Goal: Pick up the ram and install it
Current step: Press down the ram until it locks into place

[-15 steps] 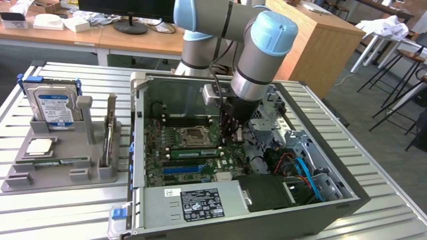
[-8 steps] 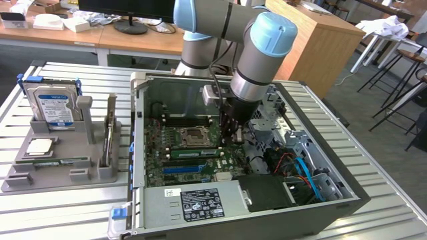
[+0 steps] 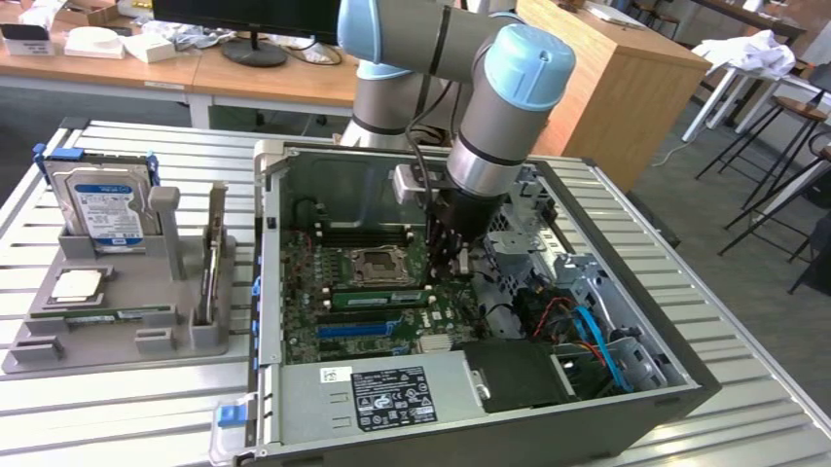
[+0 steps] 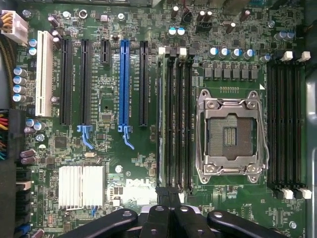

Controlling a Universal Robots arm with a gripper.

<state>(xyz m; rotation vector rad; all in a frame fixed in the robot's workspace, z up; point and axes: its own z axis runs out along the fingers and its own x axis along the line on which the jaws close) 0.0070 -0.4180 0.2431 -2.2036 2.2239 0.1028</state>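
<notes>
Hovering over mobo mid-frame, end effector clenched, apparently empty; ram seems slotted. Judged: install step near done.

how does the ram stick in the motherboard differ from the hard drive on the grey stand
The ram stick is a thin green strip lying low inside the computer case; the hard drive is a broad silver block with a blue-white label, standing upright in the grey stand outside it. Both sit in slots.

Even, bright room light is falling from above, washing the slatted tabletop pale. The computer case interior is lying in soft shadow. The motherboard is showing crisply, glinting faintly.
</notes>
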